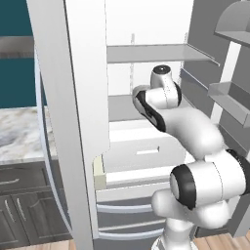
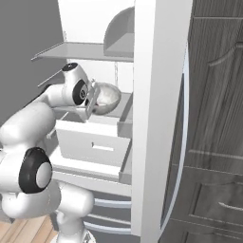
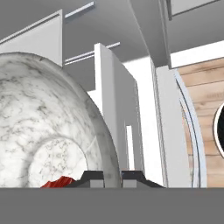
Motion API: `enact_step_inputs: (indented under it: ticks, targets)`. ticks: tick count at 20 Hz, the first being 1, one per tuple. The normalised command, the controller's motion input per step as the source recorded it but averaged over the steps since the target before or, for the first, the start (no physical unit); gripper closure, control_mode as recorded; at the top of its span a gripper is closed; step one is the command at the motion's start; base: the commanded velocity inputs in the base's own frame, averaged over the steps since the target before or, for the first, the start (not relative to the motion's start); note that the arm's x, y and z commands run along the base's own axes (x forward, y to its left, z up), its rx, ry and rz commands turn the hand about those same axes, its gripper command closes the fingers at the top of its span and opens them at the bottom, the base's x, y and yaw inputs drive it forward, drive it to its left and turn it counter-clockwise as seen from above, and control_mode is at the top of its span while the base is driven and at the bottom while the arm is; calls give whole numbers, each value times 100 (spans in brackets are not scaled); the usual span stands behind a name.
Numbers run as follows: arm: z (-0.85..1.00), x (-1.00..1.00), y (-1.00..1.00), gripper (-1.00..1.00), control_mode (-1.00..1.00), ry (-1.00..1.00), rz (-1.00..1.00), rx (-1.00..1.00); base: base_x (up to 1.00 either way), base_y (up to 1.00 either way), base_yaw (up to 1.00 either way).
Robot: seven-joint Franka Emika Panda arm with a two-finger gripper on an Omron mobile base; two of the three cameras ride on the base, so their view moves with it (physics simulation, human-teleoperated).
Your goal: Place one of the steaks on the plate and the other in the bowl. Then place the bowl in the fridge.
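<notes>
Clamped on the rim of the bowl (image 3: 48, 127), the gripper (image 3: 112, 176) has one dark fingertip inside the wall and one outside, with the thin edge pinched between them. In the right base view the gripper (image 2: 91, 105) reaches into the open fridge (image 2: 156, 118) and holds the bowl (image 2: 107, 98) just over a white shelf, above the pulled-out drawer (image 2: 92, 142). The bowl is deep and round, white-grey, with a mottled, marble-like inside and a paler circular floor. A bright red steak (image 3: 59, 182) lies at the bottom of it, just beside the inner fingertip. The bowl sits off to the left in the hand view, tilted so its inside faces the hand camera.
</notes>
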Motion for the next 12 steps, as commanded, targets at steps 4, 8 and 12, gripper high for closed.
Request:
enact_step_inputs:
  ticks: [4, 8, 12]
  targets:
    - [-25, 74, 0, 100, -100, 0, 0, -1, 0, 0, 0]
    - [-54, 62, 0, 100, -100, 0, 0, -10, 0, 0, 0]
    - [-52, 50, 0, 100, -100, -2, 0, -10, 0, 0, 0]
